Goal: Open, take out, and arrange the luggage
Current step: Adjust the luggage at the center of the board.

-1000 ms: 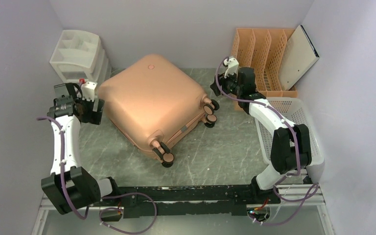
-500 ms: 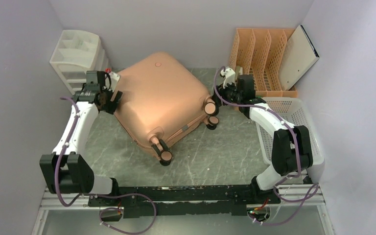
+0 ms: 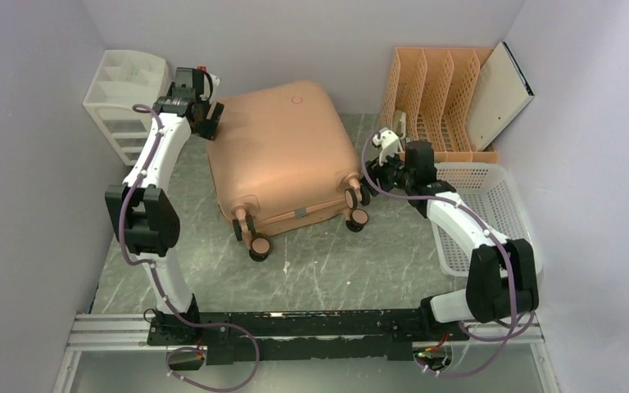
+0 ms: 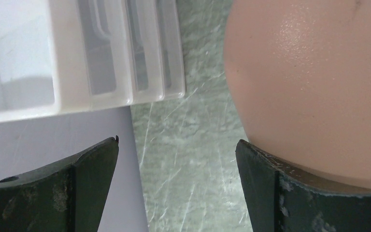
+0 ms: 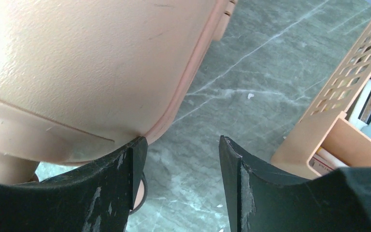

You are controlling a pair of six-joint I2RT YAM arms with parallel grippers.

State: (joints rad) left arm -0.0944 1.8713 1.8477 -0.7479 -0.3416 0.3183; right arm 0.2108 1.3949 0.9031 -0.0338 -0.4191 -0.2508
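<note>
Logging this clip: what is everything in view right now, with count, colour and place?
luggage: one, salmon-pink, lying closed mid-table, wheels toward the arms.
drawer organiser: one, white, back left corner.
file rack: one, orange-tan, back right.
flat panel: one, white-grey with a dark edge, leaning at the rack's right end.
basket: one, white, perforated, right side, in front of the rack.
table: one, grey-green marbled.
left end effector: one, black, open, at the luggage's far left corner.
right end effector: one, black, open, by the luggage's right-hand wheel.
</note>
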